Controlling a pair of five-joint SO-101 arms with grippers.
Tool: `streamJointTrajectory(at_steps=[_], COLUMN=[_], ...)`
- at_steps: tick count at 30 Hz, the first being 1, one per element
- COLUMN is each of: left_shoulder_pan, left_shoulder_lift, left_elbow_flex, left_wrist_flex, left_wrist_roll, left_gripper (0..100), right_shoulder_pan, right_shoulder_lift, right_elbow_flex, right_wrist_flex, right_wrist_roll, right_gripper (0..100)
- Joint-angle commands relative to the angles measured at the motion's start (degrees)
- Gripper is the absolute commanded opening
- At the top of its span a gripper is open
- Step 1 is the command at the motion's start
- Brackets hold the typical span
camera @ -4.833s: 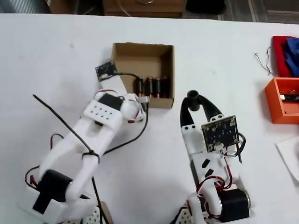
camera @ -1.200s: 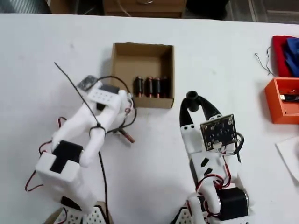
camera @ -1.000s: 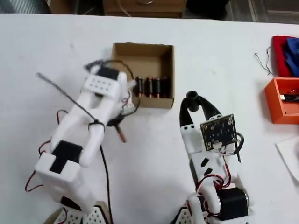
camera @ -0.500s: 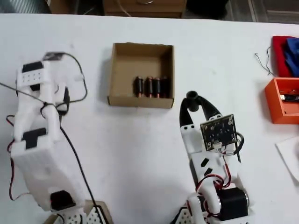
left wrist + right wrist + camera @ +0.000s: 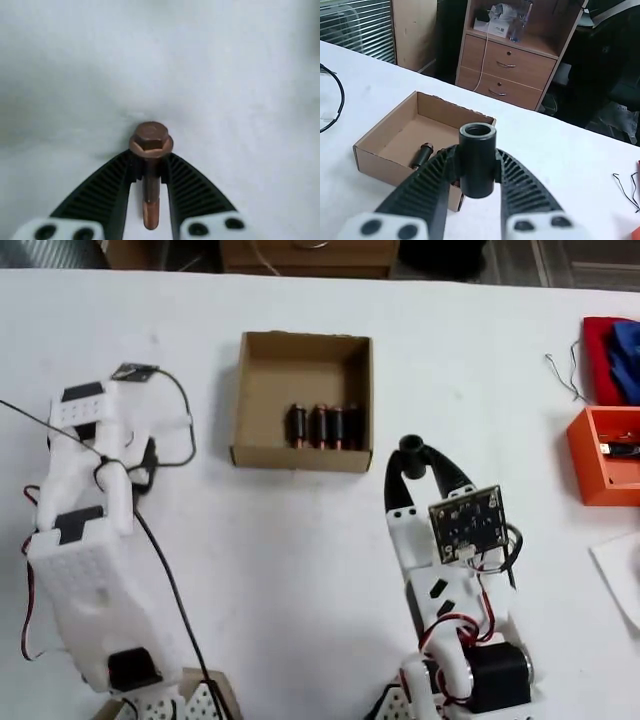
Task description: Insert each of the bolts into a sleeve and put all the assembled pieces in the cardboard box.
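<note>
Bolt (image 5: 151, 141) is clamped in the left tool (image 5: 151, 162), now swung away from the box (image 5: 300, 456), while the right tool (image 5: 476, 165) grips an upright sleeve (image 5: 477, 145), so insertion looks next

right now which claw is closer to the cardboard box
Right. The right claw, shut on a sleeve, sits close beside the cardboard box; the left claw, holding a bolt, is farther off on the other side.

An office-like workroom: a wooden drawer unit (image 5: 506, 75), slatted blinds (image 5: 355, 25) and a white table (image 5: 300, 580).
</note>
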Motion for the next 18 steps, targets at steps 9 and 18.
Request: streamJointTrajectory(at_steps=[9, 18], left_shoulder_pan=[0.0, 0.0], left_shoulder_lift=[-4.8, -4.9], left_elbow_flex=[-0.7, 7.7], left_wrist_flex=[-5.4, -12.4], left_wrist_roll=[-0.7, -0.9], left_gripper=[16, 14], right_shoulder_pan=[0.7, 0.7], right_shoulder_lift=[-0.6, -0.6], right_elbow_flex=[-0.7, -0.7], right_wrist_flex=[-1.1, -1.1], right_wrist_roll=[-0.4, -0.4], right_gripper=[2.1, 2.1])
